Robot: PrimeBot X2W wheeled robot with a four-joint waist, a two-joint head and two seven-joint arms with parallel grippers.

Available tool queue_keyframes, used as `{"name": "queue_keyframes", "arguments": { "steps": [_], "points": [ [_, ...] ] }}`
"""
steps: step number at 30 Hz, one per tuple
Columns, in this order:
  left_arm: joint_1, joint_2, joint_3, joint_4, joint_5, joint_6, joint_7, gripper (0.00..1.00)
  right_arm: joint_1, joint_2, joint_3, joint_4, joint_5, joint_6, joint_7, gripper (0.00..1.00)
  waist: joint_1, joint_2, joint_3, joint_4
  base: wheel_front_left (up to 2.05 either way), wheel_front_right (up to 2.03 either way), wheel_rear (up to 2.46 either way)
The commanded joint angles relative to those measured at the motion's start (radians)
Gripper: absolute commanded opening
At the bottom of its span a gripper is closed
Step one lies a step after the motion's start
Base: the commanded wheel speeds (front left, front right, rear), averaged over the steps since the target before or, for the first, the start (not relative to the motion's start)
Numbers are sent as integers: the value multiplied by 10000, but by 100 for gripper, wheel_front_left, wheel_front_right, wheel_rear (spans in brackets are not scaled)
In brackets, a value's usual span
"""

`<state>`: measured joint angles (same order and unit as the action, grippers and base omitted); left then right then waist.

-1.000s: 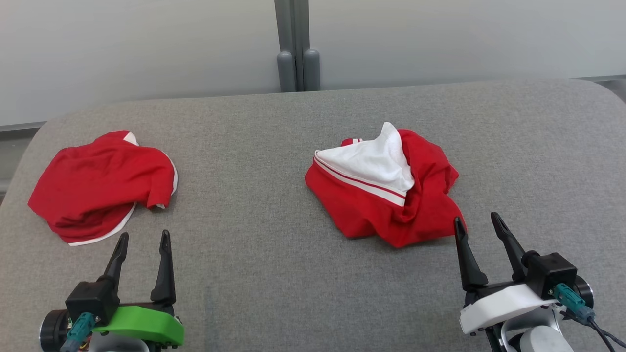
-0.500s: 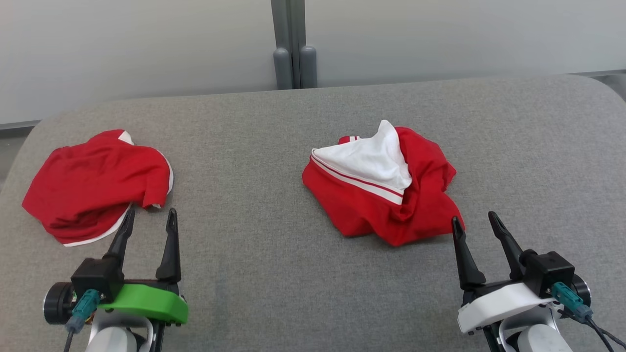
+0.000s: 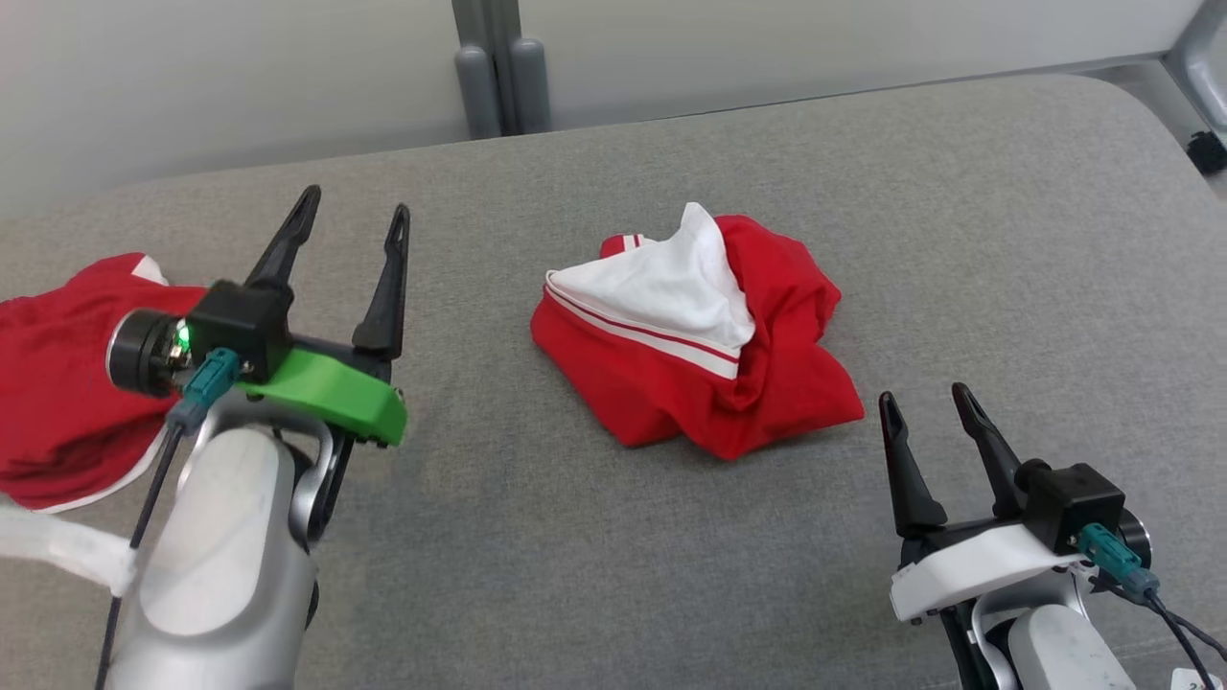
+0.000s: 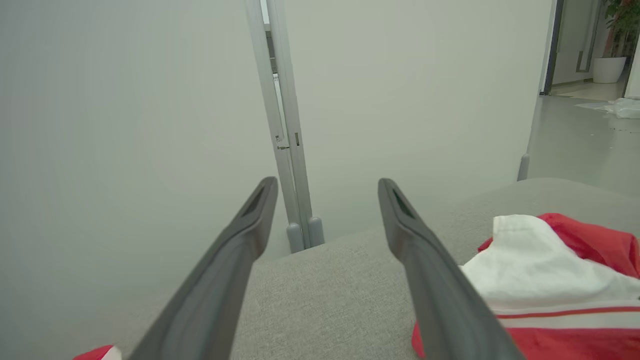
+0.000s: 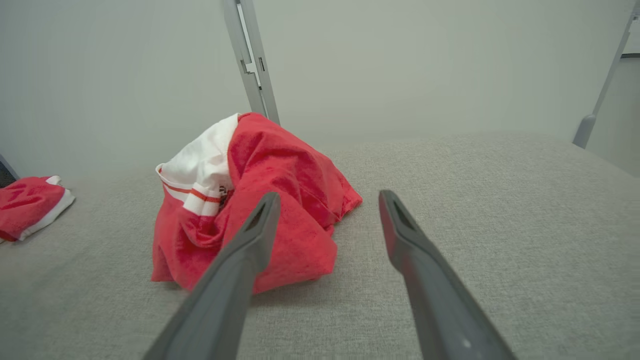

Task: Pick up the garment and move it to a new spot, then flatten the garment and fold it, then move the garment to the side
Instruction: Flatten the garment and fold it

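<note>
The garment (image 3: 700, 345), a crumpled red heap with a white panel and red-and-white stripes, lies in the middle of the grey padded table (image 3: 959, 240). My left gripper (image 3: 355, 203) is raised above the table to the garment's left, open and holding nothing. In the left wrist view its gripper (image 4: 327, 184) points at the back wall, with the garment (image 4: 540, 270) at the lower right. Just off the garment's near right corner my right gripper (image 3: 924, 395) is open, low and apart from the cloth. In the right wrist view the garment (image 5: 270, 170) lies ahead and left of that gripper (image 5: 330, 196).
A second red garment with white trim (image 3: 57, 422) lies at the table's left edge, partly behind my left arm; it is also in the right wrist view (image 5: 27, 202). A grey post (image 3: 498, 67) stands against the pale wall behind the table.
The head camera has turned, shifting the whole picture. My left arm has risen and reached forward, now covering part of the left garment. The right gripper has hardly moved. Both garments lie as before.
</note>
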<state>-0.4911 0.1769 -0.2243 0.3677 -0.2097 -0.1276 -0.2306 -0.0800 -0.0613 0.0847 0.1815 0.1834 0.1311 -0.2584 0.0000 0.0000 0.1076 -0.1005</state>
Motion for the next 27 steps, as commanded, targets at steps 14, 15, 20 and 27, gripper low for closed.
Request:
{"name": "queue_keyframes", "arguments": {
  "steps": [14, 15, 20, 27],
  "points": [
    [-2389, 630, -2724, 2294, -1450, -33, 608, 100, -516, 78, -16, 74, 249, -7, -72, 100, 0, 0, 869, -1714, 0, 0, 0],
    [-2464, 702, -2883, 2441, -1535, -32, 656, 100, -535, 82, -10, 72, 262, -7, -72, 100, 0, 0, 896, -1771, 0, 0, 0],
    [-2813, 969, -3935, 3296, -2277, -32, 1174, 100, -596, 93, 20, 53, 271, -5, -72, 100, 0, 0, 1022, -1982, 0, 0, 0],
    [-3037, 1274, -5249, 4111, -3372, -33, 1790, 100, -688, 101, 77, 62, 325, -7, -73, 100, 0, 0, 1157, -2257, 0, 0, 0]
  ]
}}
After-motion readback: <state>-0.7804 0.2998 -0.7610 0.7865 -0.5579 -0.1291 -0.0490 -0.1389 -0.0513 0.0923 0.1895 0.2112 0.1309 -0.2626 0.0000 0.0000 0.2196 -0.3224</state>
